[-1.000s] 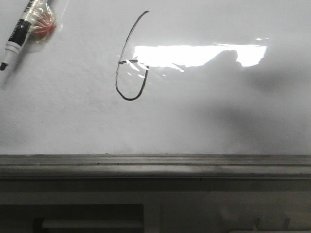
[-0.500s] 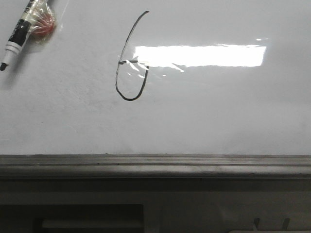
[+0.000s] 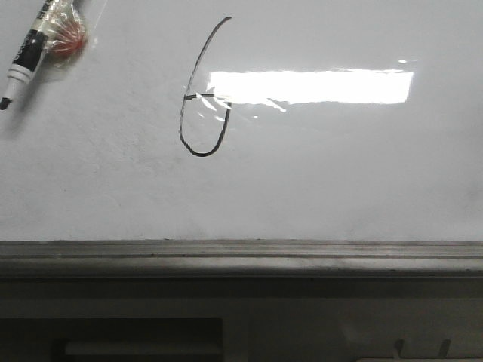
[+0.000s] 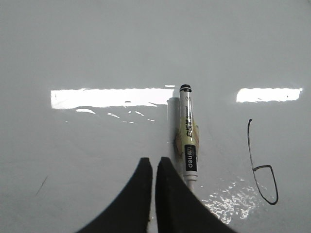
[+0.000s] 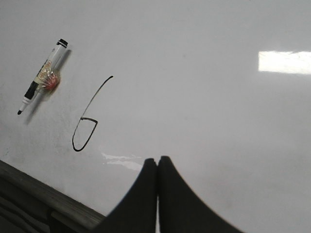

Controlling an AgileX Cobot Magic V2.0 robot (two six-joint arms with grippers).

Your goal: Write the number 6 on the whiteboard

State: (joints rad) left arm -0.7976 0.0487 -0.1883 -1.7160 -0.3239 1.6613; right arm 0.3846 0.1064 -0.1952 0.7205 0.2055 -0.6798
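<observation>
Black number 6 (image 3: 198, 98) on the whiteboard (image 3: 339, 181), "deli"-labelled marker (image 4: 187, 138) beside it, both grippers (image 4: 153, 167) (image 5: 158, 167) clenched empty

- We see the dark shadow that lay across the whiteboard (image 3: 317, 188) and its glare patch (image 3: 309, 87), right of the number 6 (image 3: 202, 113), has gone.
- The marker (image 3: 26, 53) has shifted slightly.

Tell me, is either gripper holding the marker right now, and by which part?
Neither. Both the left gripper and right gripper are shut on nothing. The marker lies loose on the whiteboard, beside the number 6.
</observation>
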